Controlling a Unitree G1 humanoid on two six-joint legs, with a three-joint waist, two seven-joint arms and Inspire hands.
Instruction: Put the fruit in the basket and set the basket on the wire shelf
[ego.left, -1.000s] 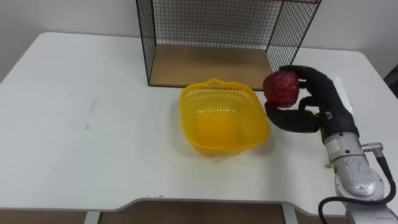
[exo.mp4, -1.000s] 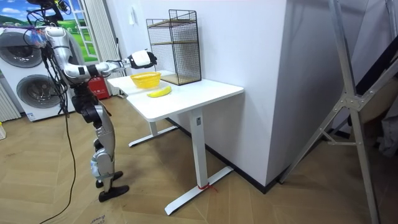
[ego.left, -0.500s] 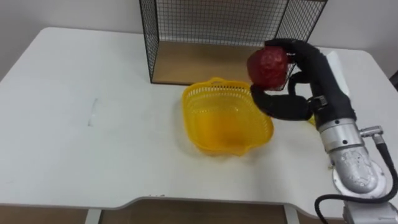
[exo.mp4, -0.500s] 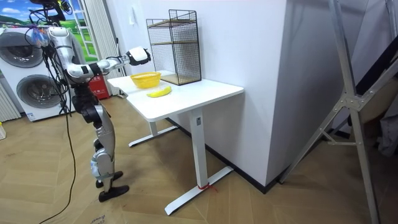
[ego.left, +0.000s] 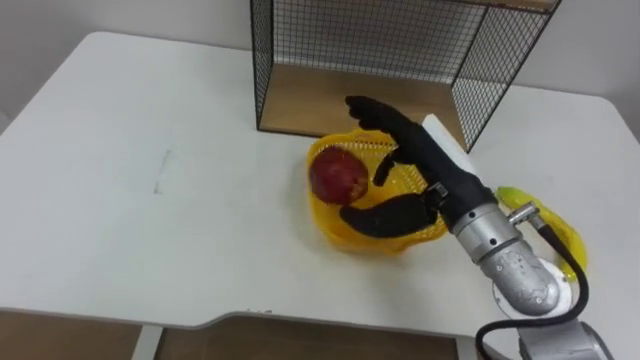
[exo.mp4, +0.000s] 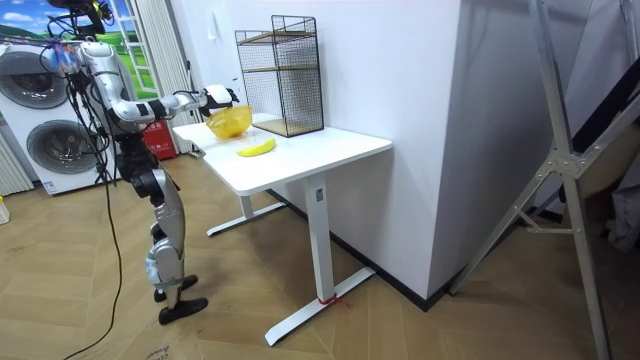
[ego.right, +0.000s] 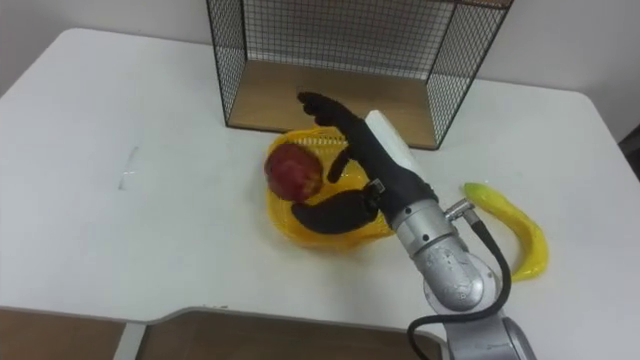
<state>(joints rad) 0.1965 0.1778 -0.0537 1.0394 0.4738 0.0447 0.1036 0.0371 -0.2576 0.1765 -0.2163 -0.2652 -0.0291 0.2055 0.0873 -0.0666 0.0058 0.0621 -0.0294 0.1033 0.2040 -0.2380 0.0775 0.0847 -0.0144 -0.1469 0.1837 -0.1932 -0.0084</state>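
Observation:
A yellow plastic basket (ego.left: 335, 228) stands on the white table just in front of the wire shelf (ego.left: 400, 50). My right hand (ego.left: 432, 176) reaches over the basket from the right, open, with fingers stretched out and the thumb spread below. A red apple (ego.left: 338, 175) sits at the basket's left side, between the fingertips and the thumb, with no finger curled round it. A yellow banana (ego.left: 548, 226) lies on the table to the right of my forearm. In the room view I stand at the table's long front side with the arm out over the basket (exo.mp4: 230, 121).
The wire shelf (ego.right: 340, 50) has a wooden floor and an open front facing the basket. The white table (ego.left: 150, 200) stretches bare to the left, its front edge close below the basket. Washing machines (exo.mp4: 45, 140) stand behind me.
My right hand moved left over the basket and its fingers opened; the apple now lies low at the basket's left side. My forearm shifted, bringing the banana into sight.

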